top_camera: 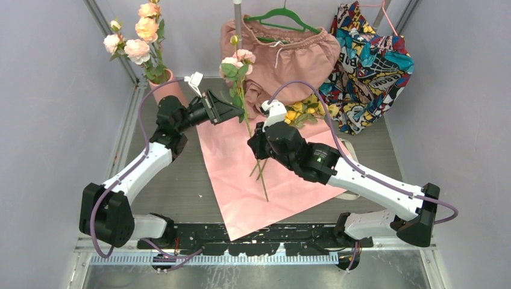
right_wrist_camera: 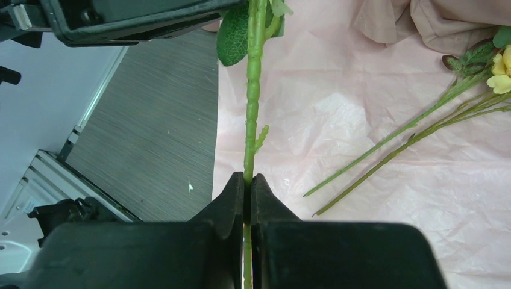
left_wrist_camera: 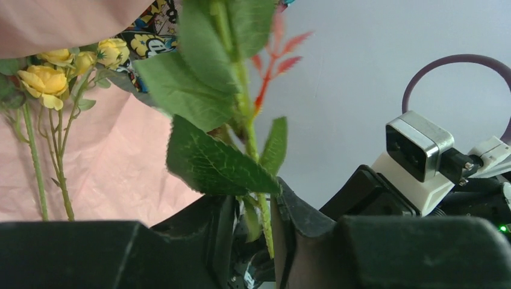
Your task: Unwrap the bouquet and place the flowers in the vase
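Two arms meet on one rose stem [right_wrist_camera: 250, 102] above the unfolded pink paper [top_camera: 241, 180]: the right gripper [right_wrist_camera: 247, 180] clamps it low, the left gripper [left_wrist_camera: 253, 203] brackets it higher, grip unclear, with yellow blooms [top_camera: 301, 111] lying beyond and the vase [top_camera: 170, 90] far left holding pink roses [top_camera: 137, 49].

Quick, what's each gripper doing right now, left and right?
Left gripper: jaws around the rose stem, cannot tell whether clamped.
Right gripper: closed, holding the same rose stem lower down.
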